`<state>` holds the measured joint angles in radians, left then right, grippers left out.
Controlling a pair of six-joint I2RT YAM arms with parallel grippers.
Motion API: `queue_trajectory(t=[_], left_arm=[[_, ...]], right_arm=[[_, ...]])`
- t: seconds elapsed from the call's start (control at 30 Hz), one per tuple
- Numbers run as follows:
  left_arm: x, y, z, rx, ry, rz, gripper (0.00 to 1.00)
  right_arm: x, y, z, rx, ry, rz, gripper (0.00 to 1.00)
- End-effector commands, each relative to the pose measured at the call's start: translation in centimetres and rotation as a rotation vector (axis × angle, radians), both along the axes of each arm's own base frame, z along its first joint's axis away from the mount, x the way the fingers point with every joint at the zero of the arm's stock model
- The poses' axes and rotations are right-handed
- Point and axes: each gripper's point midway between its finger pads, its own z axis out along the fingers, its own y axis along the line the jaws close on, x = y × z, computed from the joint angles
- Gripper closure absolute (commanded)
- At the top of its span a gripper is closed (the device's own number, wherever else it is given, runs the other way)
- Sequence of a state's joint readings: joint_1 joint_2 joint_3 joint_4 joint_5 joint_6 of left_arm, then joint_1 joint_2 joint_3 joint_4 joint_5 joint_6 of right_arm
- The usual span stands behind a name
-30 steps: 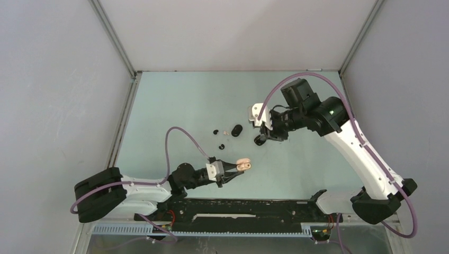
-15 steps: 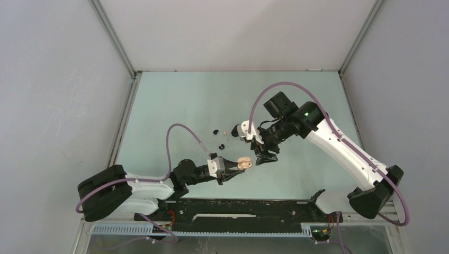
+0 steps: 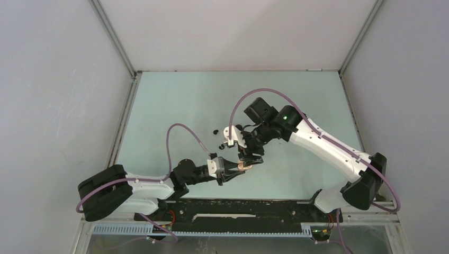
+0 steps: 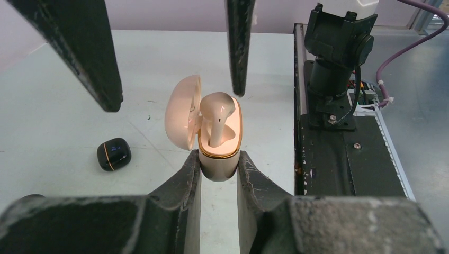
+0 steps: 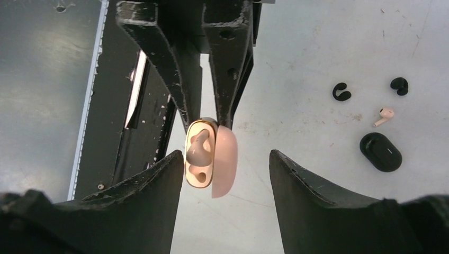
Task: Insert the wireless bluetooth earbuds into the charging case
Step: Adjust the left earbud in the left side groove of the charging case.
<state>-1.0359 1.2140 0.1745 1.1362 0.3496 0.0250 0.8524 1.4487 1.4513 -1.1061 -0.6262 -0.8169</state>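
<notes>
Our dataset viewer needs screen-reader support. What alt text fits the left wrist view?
The left gripper clamps an open pink charging case with one whitish earbud standing in it, lid open leftward. The right gripper hangs open above it; a small black case lies on the table at left.

The pale green table (image 3: 174, 100) carries a black case (image 5: 380, 152), a whitish earbud (image 5: 384, 116) just beside it, a black earbud (image 5: 341, 91) and a second black earbud (image 5: 400, 85) nearby.

Place: a robot test cell in a lab.
Enclosure: plain grey walls (image 3: 53, 95) and metal corner posts (image 3: 114, 37) box in a pale green table (image 3: 174, 100).
Rig: black base rail (image 3: 238, 207), purple cables (image 3: 179, 125), slotted cable duct (image 3: 122, 229).
</notes>
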Motion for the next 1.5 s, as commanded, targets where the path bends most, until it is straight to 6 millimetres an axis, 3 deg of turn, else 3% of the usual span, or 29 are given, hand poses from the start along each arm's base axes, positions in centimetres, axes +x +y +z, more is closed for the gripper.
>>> queue_trajectory(t=[0.0, 0.47, 0.7, 0.83, 0.97, 1.2, 1.47], left_arm=[[0.0, -0.4, 3.0, -0.083, -0.038, -0.018, 1.00], [0.0, -0.6, 3.2, -0.087, -0.036, -0.022, 1.00], [0.4, -0.5, 3.1, -0.083, -0.031, 0.001, 1.00], [0.7, -0.5, 2.8, -0.077, -0.025, 0.015, 1.00], [0.8, -0.7, 2.7, -0.071, -0.021, 0.014, 1.00], [0.8, -0.8, 2.7, -0.070, -0.021, 0.014, 1.00], [0.7, -0.7, 2.8, -0.074, -0.023, 0.009, 1.00]], right_arm=[[1.0, 1.0, -0.1, 0.005, -0.032, -0.033, 0.37], [0.2, 1.7, -0.6, -0.021, -0.049, -0.022, 0.36], [0.7, 0.3, 2.3, 0.027, -0.091, -0.046, 0.34], [0.2, -0.7, 4.7, 0.102, -0.093, -0.019, 0.41], [-1.8, -1.0, 5.9, 0.156, -0.045, 0.042, 0.49], [-3.9, -0.4, 3.7, 0.107, -0.038, 0.106, 0.52], [-3.2, 0.2, 2.5, 0.071, -0.067, 0.096, 0.51]])
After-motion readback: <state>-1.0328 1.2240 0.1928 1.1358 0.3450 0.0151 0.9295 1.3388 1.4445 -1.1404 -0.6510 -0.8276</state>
